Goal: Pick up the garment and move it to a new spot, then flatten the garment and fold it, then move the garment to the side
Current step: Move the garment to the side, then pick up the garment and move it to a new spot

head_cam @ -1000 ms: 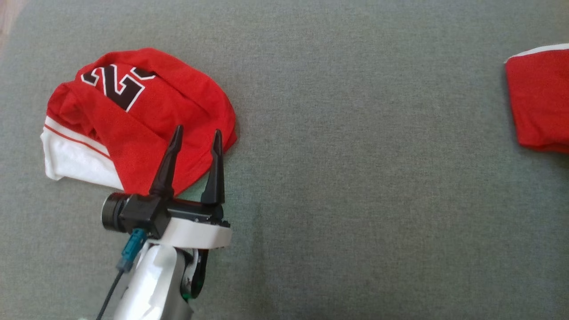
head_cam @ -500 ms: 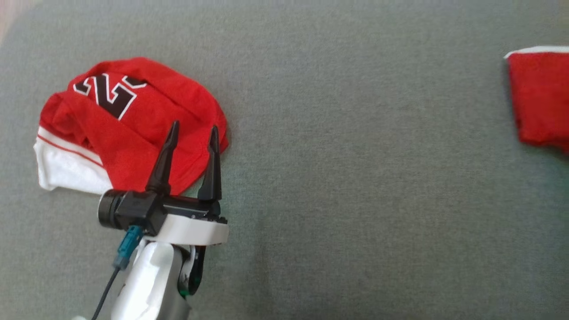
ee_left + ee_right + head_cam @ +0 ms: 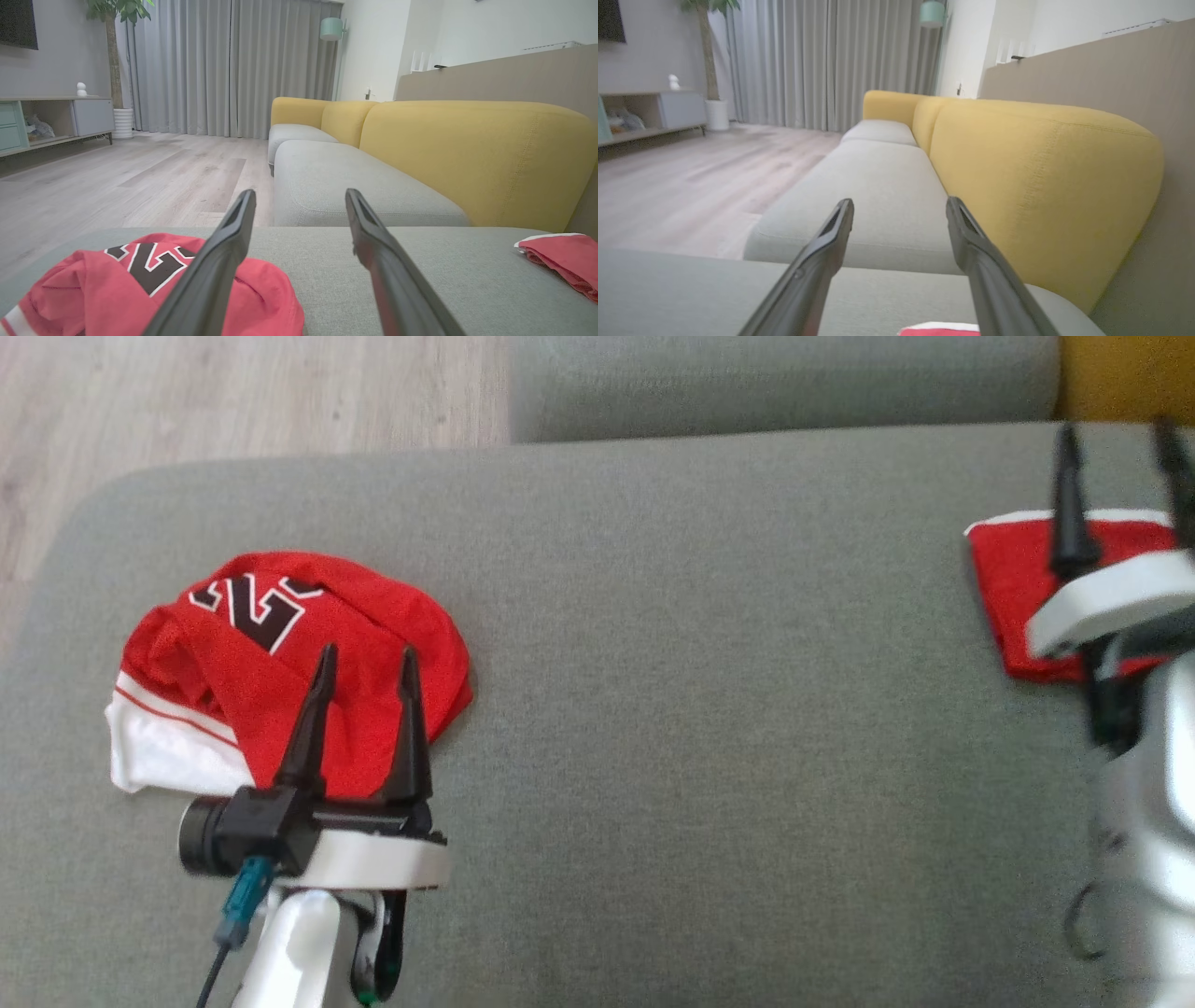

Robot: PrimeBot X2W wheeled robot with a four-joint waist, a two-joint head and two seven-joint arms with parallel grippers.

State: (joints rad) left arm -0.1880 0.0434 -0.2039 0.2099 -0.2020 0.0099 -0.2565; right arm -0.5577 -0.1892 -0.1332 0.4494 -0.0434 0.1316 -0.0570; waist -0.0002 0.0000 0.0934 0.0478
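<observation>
My left gripper (image 3: 367, 651) sits at the lower left of the head view, its two dark fingers (image 3: 306, 737) spread wide and pointing up the view. Behind them I see the white bracket (image 3: 373, 863) at the wrist and the left forearm (image 3: 294, 943) running off the bottom edge. A teal plug (image 3: 239, 903) and its cable hang just beside the black camera barrel (image 3: 207, 823). My right gripper (image 3: 1113, 429) is at the far right, higher in the view and blurred, likewise parted wide and pointing up, with the right forearm (image 3: 1144, 821) pale below it. Each wrist view shows its own pair standing well apart.
</observation>
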